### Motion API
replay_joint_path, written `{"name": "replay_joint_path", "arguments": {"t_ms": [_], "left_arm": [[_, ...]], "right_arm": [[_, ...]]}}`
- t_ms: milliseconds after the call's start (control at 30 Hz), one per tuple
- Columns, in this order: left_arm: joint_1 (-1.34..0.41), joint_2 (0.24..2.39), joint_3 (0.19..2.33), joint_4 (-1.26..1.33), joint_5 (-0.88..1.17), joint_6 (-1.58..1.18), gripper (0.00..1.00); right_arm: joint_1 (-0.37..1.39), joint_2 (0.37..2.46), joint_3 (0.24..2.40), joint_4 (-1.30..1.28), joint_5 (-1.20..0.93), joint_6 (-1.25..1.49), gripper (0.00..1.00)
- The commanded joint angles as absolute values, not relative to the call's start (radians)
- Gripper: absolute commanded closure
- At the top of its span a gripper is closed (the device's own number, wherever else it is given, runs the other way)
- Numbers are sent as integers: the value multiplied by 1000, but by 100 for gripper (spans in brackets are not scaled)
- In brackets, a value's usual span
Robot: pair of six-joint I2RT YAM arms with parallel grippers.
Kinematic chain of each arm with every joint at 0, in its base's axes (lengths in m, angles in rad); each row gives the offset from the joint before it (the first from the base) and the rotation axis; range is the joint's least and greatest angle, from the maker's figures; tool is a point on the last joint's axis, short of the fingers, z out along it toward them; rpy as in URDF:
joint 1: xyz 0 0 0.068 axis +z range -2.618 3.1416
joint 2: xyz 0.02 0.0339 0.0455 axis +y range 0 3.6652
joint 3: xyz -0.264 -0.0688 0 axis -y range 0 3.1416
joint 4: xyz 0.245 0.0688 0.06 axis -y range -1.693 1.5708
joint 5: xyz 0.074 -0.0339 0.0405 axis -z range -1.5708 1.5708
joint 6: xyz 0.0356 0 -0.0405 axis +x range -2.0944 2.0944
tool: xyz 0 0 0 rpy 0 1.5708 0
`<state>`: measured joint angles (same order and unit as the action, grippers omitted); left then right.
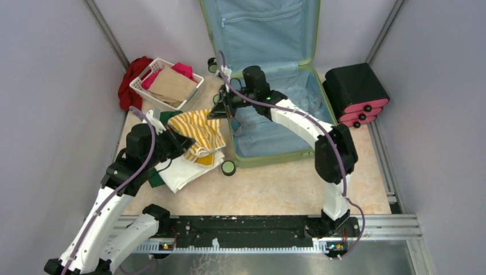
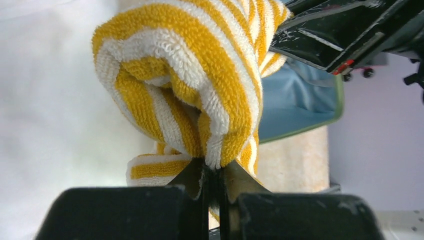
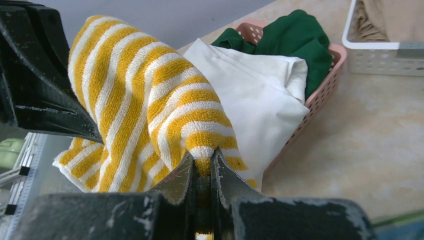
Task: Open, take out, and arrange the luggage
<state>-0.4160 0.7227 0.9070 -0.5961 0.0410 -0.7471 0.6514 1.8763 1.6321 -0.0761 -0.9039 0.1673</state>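
Observation:
The luggage point(image 1: 275, 123) lies open on the floor, its blue-lined lid point(image 1: 261, 31) standing upright at the back. To its left a yellow-and-white striped towel point(image 1: 198, 132) hangs between both grippers. My left gripper point(image 1: 184, 143) is shut on the towel's near edge, and the fold bunches above the jaws point(image 2: 215, 170) in the left wrist view. My right gripper point(image 1: 216, 112) is shut on the far edge, with a striped fold point(image 3: 145, 100) pinched between its fingertips point(image 3: 202, 157). A corner of the luggage point(image 2: 300, 105) shows behind the towel point(image 2: 190, 75).
Under the towel sit a white cloth point(image 3: 250, 95) and a green cloth point(image 3: 295, 40) in a pink basket point(image 3: 325, 85). A white basket point(image 1: 166, 83) of clothes and a red garment point(image 1: 130, 80) stand back left. Black-and-pink stacked cases point(image 1: 355, 91) stand right of the luggage.

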Motion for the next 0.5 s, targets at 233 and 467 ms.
{"name": "replay_joint_path", "arguments": {"t_ms": [233,467], "left_arm": [[-409,634,948,-907,-281,-820,100],[-410,596,854,-945,-369,-885,100]], "right_arm": [[782,2092,1909,-80,-840,221,100],[823,2241,2068,-179,-732,227,100]]}}
